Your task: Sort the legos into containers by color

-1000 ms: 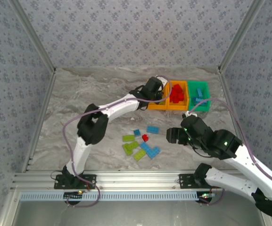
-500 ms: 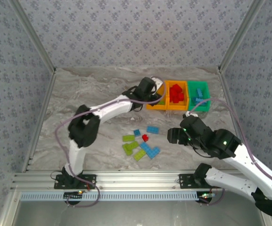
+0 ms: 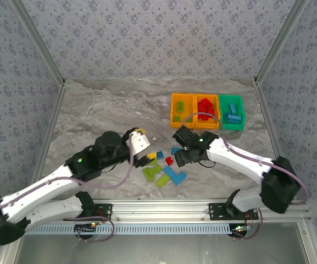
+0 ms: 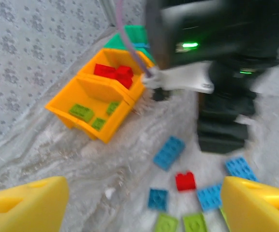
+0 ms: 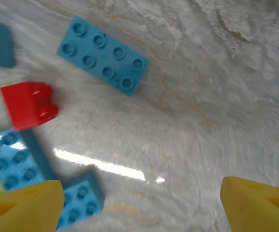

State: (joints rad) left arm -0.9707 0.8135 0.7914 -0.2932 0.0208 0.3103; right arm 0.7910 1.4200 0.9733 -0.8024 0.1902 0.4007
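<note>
Top external view: a grey marbled table [image 3: 103,110] is enclosed by walls [image 3: 158,38] papered in a small blue-grey pattern, with metal posts [image 3: 37,41] at the corners. Three bins [image 3: 206,127] are lined up far right: green bricks, red, then blue are held in them. Loose bricks [image 3: 166,170] are scattered near the front middle. The left gripper [image 3: 147,159] and right gripper [image 3: 181,157] are poised close to this cluster, fingers spread wide, nothing grasped.

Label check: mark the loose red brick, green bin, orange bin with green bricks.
Small red plastic brick [image 5: 28,105], right wrist view, its middle.
Green plastic bin [image 3: 232,126], top external view, near wall.
Left orange plastic bin [image 3: 187,97], top external view, far wall.
</note>
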